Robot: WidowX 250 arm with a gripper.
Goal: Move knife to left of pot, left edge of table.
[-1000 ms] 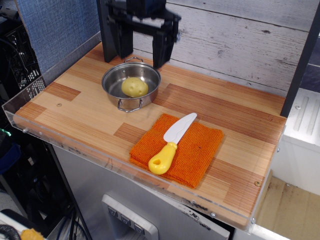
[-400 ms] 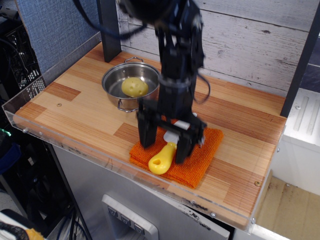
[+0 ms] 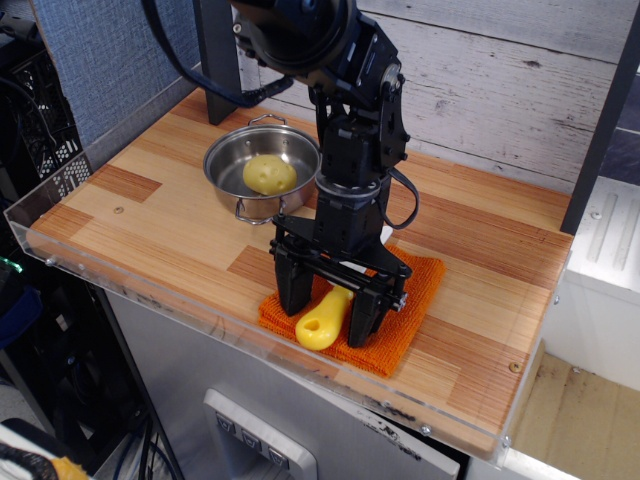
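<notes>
The knife's yellow handle [image 3: 323, 319] lies on an orange cloth [image 3: 395, 330] near the table's front edge; its white blade is hidden under the arm. My black gripper [image 3: 327, 317] is open and down over the handle, one finger [image 3: 292, 291] to its left and one [image 3: 365, 316] to its right, apart from it. The shiny steel pot [image 3: 262, 172] stands behind and to the left, holding a yellow potato [image 3: 269, 174]. The wooden table [image 3: 150, 225] has a clear rim.
A black post [image 3: 218, 60] stands behind the pot. A white plank wall [image 3: 500, 80] backs the table. Another dark post [image 3: 600, 130] rises at the right edge. Bare wood lies left of the pot.
The arm came from behind the pot down to the knife. Since 0.4 s ago the open gripper has dropped lower, with its fingers on either side of the yellow handle.
</notes>
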